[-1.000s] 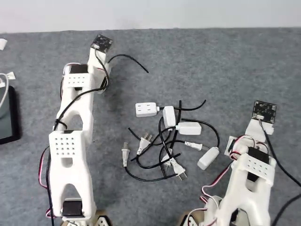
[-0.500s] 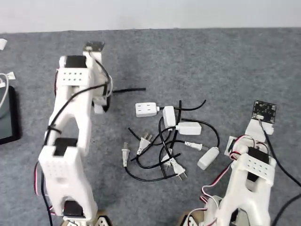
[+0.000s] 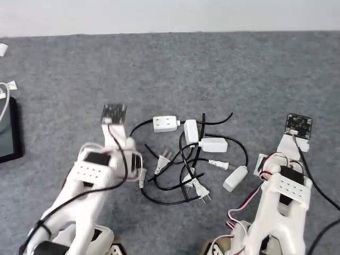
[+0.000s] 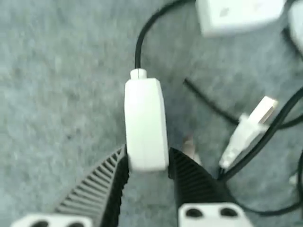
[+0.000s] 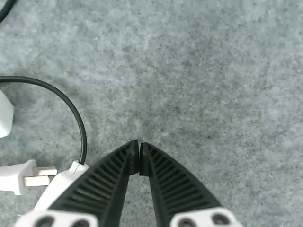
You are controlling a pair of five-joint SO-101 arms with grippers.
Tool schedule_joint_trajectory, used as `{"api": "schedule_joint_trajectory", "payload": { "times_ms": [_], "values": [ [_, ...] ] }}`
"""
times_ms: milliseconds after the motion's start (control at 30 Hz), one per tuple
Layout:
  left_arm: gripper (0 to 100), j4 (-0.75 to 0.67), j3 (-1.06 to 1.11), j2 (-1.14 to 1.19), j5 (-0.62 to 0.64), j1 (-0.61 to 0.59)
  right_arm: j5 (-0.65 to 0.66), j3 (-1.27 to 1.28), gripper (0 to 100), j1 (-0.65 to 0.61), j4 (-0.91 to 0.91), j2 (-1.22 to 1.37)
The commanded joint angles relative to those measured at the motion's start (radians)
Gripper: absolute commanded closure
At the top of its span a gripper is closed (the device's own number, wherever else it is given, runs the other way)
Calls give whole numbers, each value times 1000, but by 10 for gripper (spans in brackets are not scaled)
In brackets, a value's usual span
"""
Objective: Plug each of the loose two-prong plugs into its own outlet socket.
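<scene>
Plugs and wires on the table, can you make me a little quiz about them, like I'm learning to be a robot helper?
1. True or false: the right arm's jaws are gripping a plug.
2. What do the left arm's jaws hold? A) a white block on a cord B) a spoon C) nothing at all
3. Fill in the missing word: the cord coming out of that block is ____ in colour.

Key: 1 false, those jaws are shut on nothing above the grey table. 2 A. 3 black.
</scene>
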Motion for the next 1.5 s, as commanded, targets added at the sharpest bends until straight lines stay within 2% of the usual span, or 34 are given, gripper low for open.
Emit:
{"api": "schedule_joint_trajectory", "payload": {
  "times_ms": [0,200,300,367,467,567,700,800,933,1067,1267,1467],
  "values": [
    [905,-38,62,-57,15,-12,14,-3,990,-8,-13,2],
    [803,-31,62,-66,14,-81,14,-3,990,-8,-12,2],
    [720,11,53,-68,9,-77,14,-3,990,-8,-12,2],
    [697,60,18,-68,0,-81,14,-3,990,-8,-12,2],
    [718,167,-59,-109,-109,-80,14,-2,990,-8,-12,2],
    [783,238,-99,-230,-193,-71,14,-2,990,-8,-15,2],
    [916,153,-41,-367,-245,-34,14,-2,990,-8,-13,2],
    [987,57,41,-333,-245,35,14,-2,990,-8,-12,2],
    [987,-26,42,-203,-244,100,14,-2,990,-8,-12,2],
    [987,-103,10,-71,-244,103,14,-2,990,-8,-12,2],
    [987,-106,2,60,-244,18,14,-2,990,-8,-12,2],
    [987,-41,10,-8,-252,-81,14,-2,990,-8,-15,2]
  ]
}}
